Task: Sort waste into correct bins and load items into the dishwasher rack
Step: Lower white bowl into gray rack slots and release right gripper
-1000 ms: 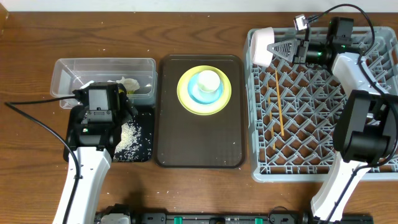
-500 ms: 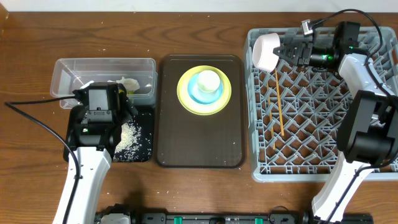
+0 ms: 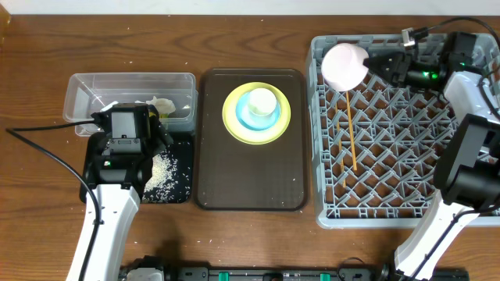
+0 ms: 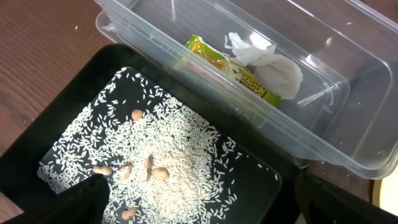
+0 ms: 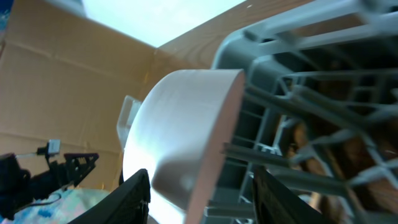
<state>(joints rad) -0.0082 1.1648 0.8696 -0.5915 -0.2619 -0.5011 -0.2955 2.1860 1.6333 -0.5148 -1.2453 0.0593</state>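
The pale pinkish-white bowl [image 3: 344,65] lies tipped on its side in the far left corner of the dishwasher rack [image 3: 319,140], directly left of the nearer right gripper [image 3: 375,62], whose jaws stand parted about its rim, apparently not clamping it.

Pale pink bowl [image 3: 344,65] tilted in grey rack [image 3: 375,219] corner, chopstick [image 3: 351,129] on lattice

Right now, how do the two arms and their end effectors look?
The left arm and right arm have white shells and black joints. The left end effector is black and boxy, a thin black cable trailing from its arm. The right end effector is black too, with a small green light behind it and black cables looping above.
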